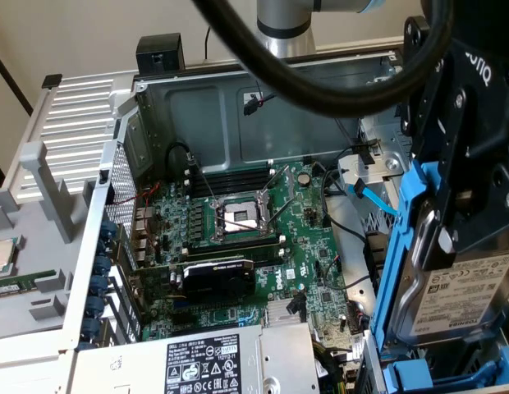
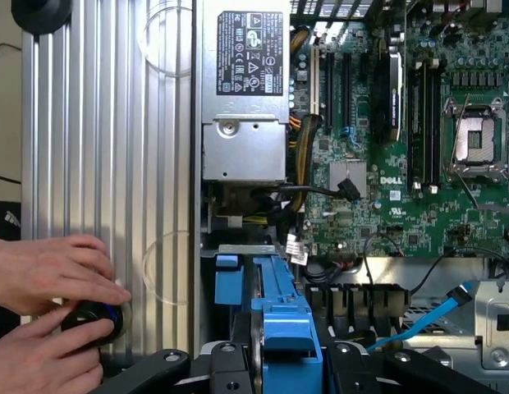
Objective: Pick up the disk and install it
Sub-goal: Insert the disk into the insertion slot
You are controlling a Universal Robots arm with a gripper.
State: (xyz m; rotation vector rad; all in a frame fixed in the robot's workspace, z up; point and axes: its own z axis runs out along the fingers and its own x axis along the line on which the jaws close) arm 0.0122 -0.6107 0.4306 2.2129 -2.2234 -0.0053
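The black, angular tool (image 1: 460, 222) is clamped on the disk (image 1: 468, 295), its jaws pressed against either side of the bright blue plastic carrier (image 2: 281, 332). The disk hangs upright in the tool's grip at the edge of the open computer case (image 1: 197, 107). It is a flat silver-metal slab with a white printed label, and a blue rail runs down one long edge. Just below the held disk sits a second blue frame (image 1: 439, 379).

Out from the tool, down inside the case, the green motherboard (image 1: 312, 238) lies flat. It carries a square metal processor socket (image 1: 238, 217) and a black, boxy graphics card (image 1: 217, 279). The grey power-supply box (image 1: 230, 361), sheet metal with a black-and-white label, sits beside the board. A thin blue cable (image 2: 427, 316) curves close to the tool.

Off to the tool's other side, a person's hands (image 2: 53, 271) rest on a round black knob (image 2: 94, 322) at the edge of a ribbed grey metal panel (image 2: 107, 164).
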